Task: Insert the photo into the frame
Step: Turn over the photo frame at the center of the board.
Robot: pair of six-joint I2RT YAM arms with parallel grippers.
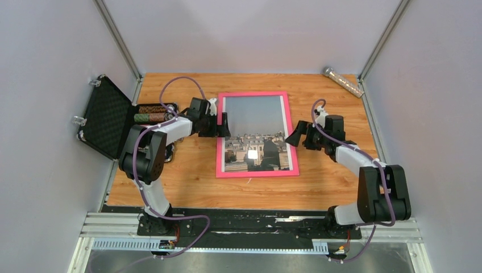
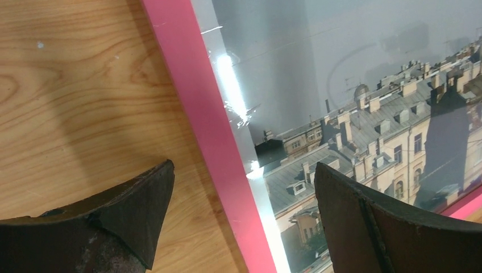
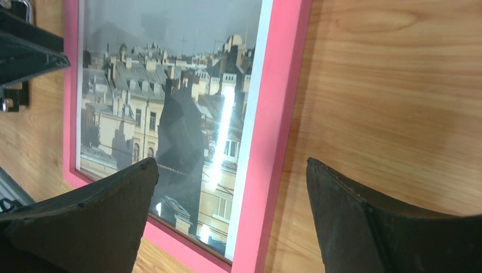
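From the top: shows the frame (image 1: 256, 174) lying flat in the middle of the wooden worktop (image 1: 187, 187), with the photo (image 1: 254, 116) inside its pink rails. Shows the left hand (image 1: 219, 126) wide open over the frame's left rail. Shows the right hand (image 1: 301, 135) wide open too, at the frame's right rail, holding nothing. Also shows an open black case (image 1: 105, 119) at the left edge and a shiny tube (image 1: 343, 81) in the far right corner.

From the left wrist: looks down on the left pink rail, running between the two dark fingers (image 2: 125, 222). Finds one finger over bare wood and the other over the rooftops in the photo. Grips nothing. Cannot tell if touching.

From the right wrist: looks down on the right pink rail, again between two spread fingers. Finds one finger over the photo and the other over bare wood. Holds nothing. Catches a bit of the left hand in the top left corner.
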